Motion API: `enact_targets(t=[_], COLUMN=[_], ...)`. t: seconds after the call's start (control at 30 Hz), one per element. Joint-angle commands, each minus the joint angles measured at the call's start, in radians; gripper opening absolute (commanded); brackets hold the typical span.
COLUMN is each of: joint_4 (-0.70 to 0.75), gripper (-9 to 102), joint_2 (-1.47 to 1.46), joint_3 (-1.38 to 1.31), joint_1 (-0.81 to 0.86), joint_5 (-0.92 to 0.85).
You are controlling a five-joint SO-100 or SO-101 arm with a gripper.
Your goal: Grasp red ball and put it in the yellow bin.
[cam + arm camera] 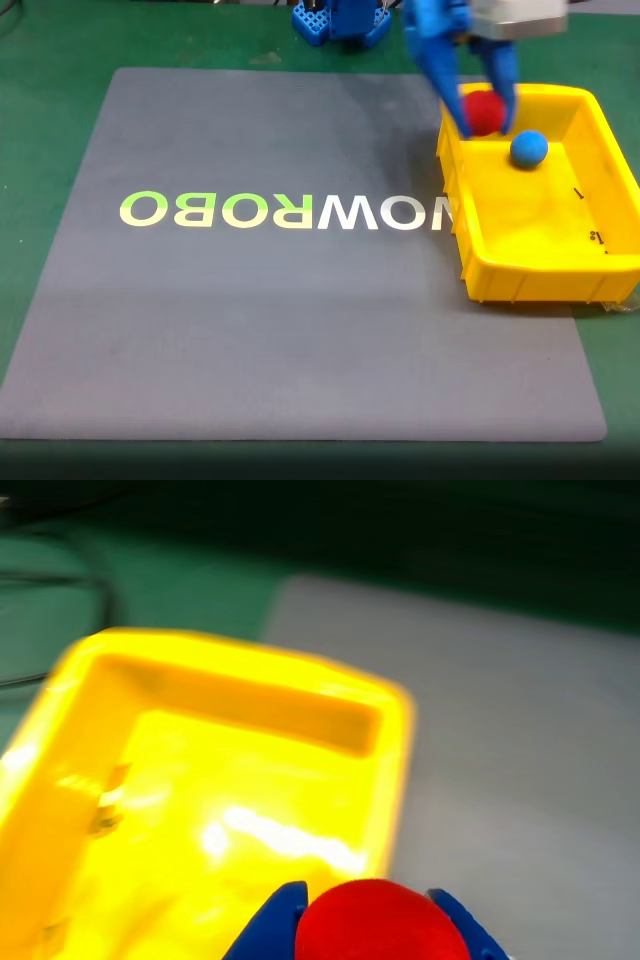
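In the fixed view, the blue claw (pixel 488 118) is clamped on the red ball (pixel 484 111), held above the far left corner of the yellow bin (pixel 560 270), which sits at the right edge of a grey mat (pixel 300 320) on the green tabletop (pixel 60 60). A blue ball (pixel 529 149) lies inside the bin.

In the wrist view, the red ball (pixel 382 922) sits between the claw's (pixel 365 925) blue fingers (pixel 272 928), over the near right rim of the yellow bin (pixel 60 740), blurred.

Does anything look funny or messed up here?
Only the mat: its lettering reads upside down in the fixed view. Otherwise tidy: the gripper holds the red ball over the yellow bin, and a blue ball sits inside.
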Motion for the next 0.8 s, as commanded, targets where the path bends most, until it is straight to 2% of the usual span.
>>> enact_targets(t=[0.0,0.2,0.5,0.57,0.67,0.77], joint_4=[-0.006,-0.011,-0.031,-0.032,-0.032,-0.031], gripper=[0,0,0,7,28,37], joint_2=[0.078,0.063,0.031,0.029,0.032,0.035], joint_3=[0.006,0.023,0.023,0.023,0.021,0.02], joint_1=[-0.104,-0.21,-0.216,-0.21,-0.198,-0.186], joint_5=[0.032,0.064,0.071,0.075,0.094,0.103])
